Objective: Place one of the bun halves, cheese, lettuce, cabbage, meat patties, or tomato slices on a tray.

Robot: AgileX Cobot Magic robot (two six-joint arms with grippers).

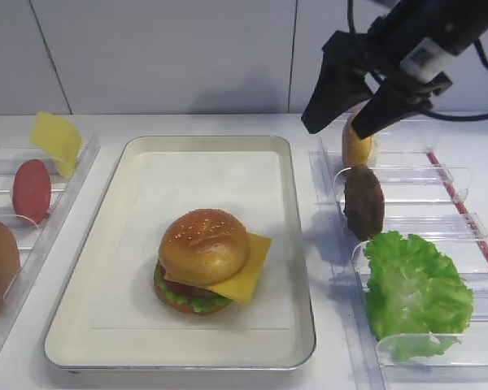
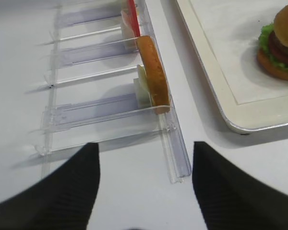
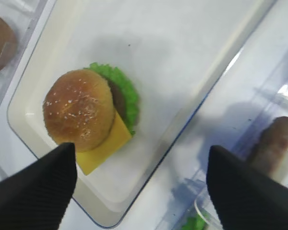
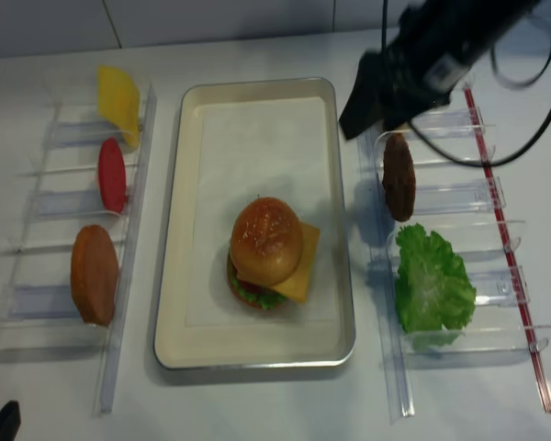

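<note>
On the silver tray [image 1: 203, 175] stands a stacked burger with a bun half [image 1: 205, 244] on top, cheese [image 1: 250, 275] jutting out and lettuce [image 1: 187, 299] underneath. My right gripper [image 1: 336, 128] hangs open and empty above the right holders, in front of a standing bun half [image 1: 356, 146]. Below it stand a meat patty [image 1: 363, 201] and loose lettuce [image 1: 415, 288]. In the left holders are cheese [image 1: 55, 140], a tomato slice [image 1: 32, 190] and a bun half [image 2: 153, 72]. My left gripper [image 2: 145, 146] is open over bare table near that holder's end. No cabbage shows.
Clear plastic holders [image 1: 407, 175] flank the tray on both sides, the left one [image 2: 86, 115] with no empty slots. A red strip [image 1: 459, 203] runs along the right holders. A black cable [image 4: 523, 138] loops from the right arm. A wall closes off the back.
</note>
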